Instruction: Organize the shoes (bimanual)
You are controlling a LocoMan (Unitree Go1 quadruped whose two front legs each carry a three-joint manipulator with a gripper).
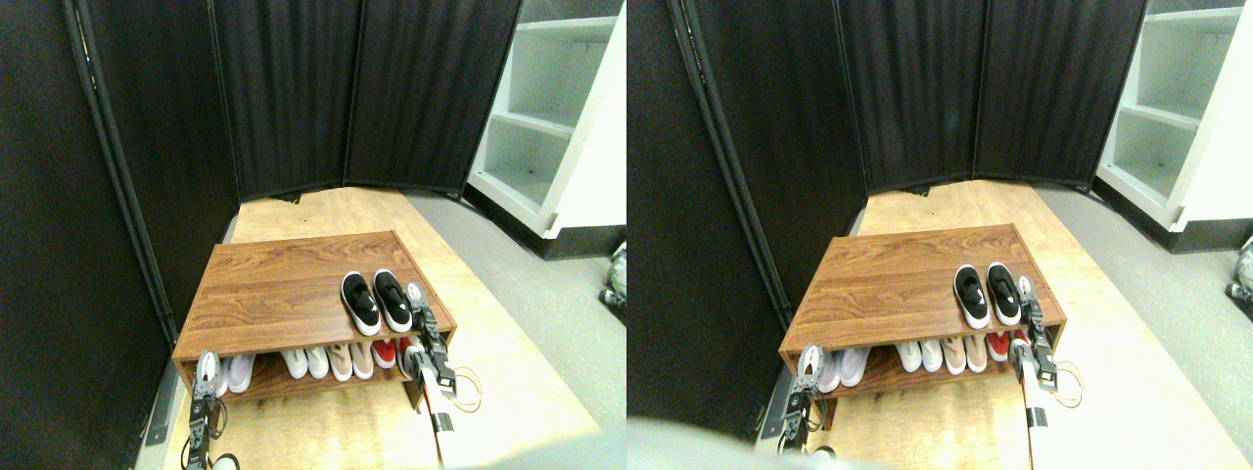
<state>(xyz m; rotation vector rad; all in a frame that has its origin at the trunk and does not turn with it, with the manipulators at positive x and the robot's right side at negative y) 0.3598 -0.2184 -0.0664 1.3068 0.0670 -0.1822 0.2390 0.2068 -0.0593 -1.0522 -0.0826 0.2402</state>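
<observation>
Sitting on wooden rack (284, 284): shoes (376, 302)

Two black shoes (376, 302), one wooden rack (274, 284), two white pairs, one beige pair, one red pair

Black shoes (376, 302) sit paired atop rack (274, 289).
</observation>
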